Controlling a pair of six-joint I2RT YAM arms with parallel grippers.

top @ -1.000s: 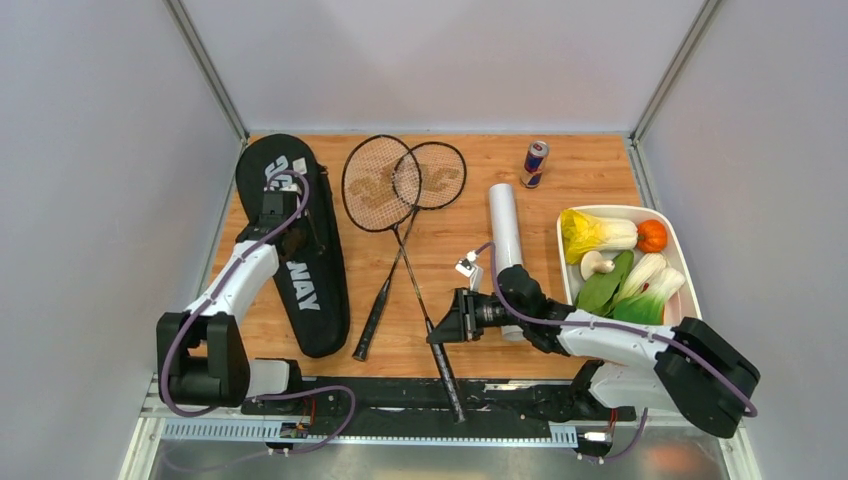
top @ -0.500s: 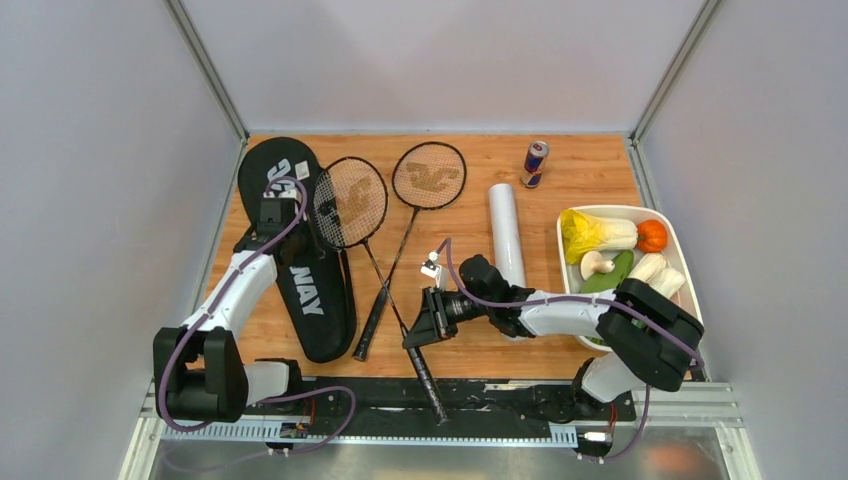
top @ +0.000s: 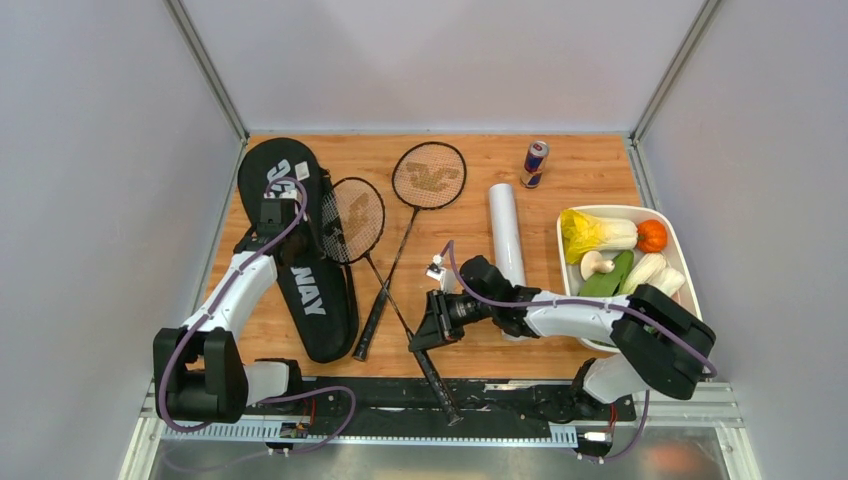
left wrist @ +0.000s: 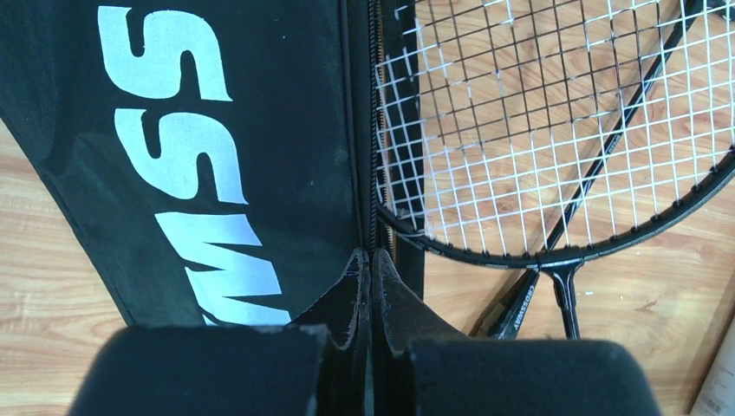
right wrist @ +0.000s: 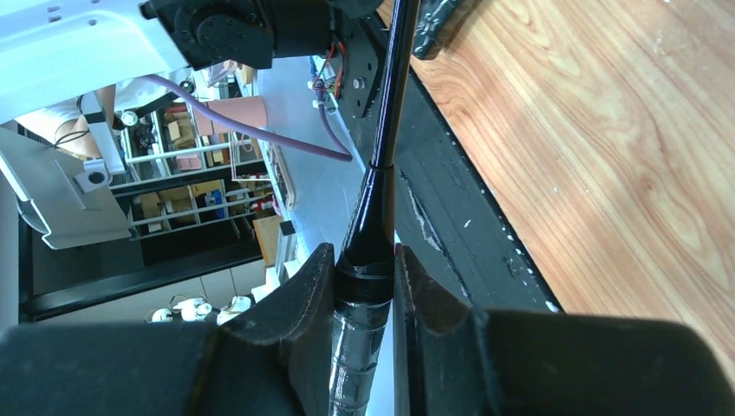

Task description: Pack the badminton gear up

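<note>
Racket (top: 351, 219) (left wrist: 537, 130) (right wrist: 374, 208): clamped by the right gripper (top: 428, 334) (right wrist: 364, 270) at the cone where shaft meets grip, jaws closed on the black handle from both sides. Lies on a diagonal, long axis from far left to near right. Points its strung head far-left at the racket bag (top: 312, 300) (left wrist: 217, 130) and its butt near-right, out past the near edge of the table (top: 600, 170) and over the black mounting rail (top: 500, 400). Touches the bag's right edge with the head rim, just beside the zip; cannot tell whether tucked under the flap or only resting on top.

Left gripper (top: 273, 214) (left wrist: 370, 260): fully closed, pinching the bag's edge on the zip line, in the far half of the bag.

Step in hand, by judgement: feeding the head into the bag. To do it well:
- Lift the flap with the left pinch so the mouth gapes before advancing the head.
- Hold the head flat and low, to slide under the flap rather than ride over it.
- Swing the butt leftward to line the axis up with the bag's far-to-near length, then push along that axis, not sideways.
- Mind the second racket (top: 428, 176), crossing the held shaft near the middle of the table; cannot tell which lies on top.

White tube (top: 505, 232): to the right of both rackets, apart from them.
</note>
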